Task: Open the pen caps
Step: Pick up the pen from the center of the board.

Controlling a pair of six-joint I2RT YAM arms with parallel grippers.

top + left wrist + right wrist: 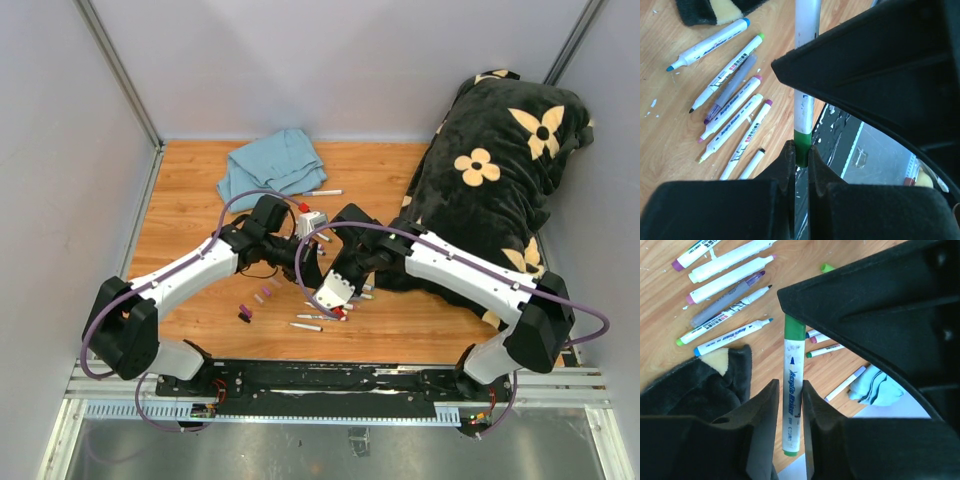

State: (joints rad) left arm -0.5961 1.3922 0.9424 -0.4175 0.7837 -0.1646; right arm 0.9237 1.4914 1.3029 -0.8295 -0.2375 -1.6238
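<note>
Cap (pixel 803 145), green, clamped in left hand (pixel 801 150); right hand (pixel 790 385) flanks marker barrel (pixel 791 415), grip unclear; pillow (pixel 695 385) edge close.

We take this for a robotics lab, a closed test cell and not a lived-in room. Plain grey wall panels (pixel 60 120) set in aluminium posts (pixel 118 70) box in a small wooden surface (pixel 180 210). Two white-and-black arms (pixel 190 272) are bolted to a black rail (pixel 330 378) with bare wiring, and purple cables (pixel 84 345) loop free. The rest reads as props: a flowered blanket (pixel 490 170), a blue cloth (pixel 270 165), markers (pixel 730 108) and loose pen caps (pixel 266 291).
</note>
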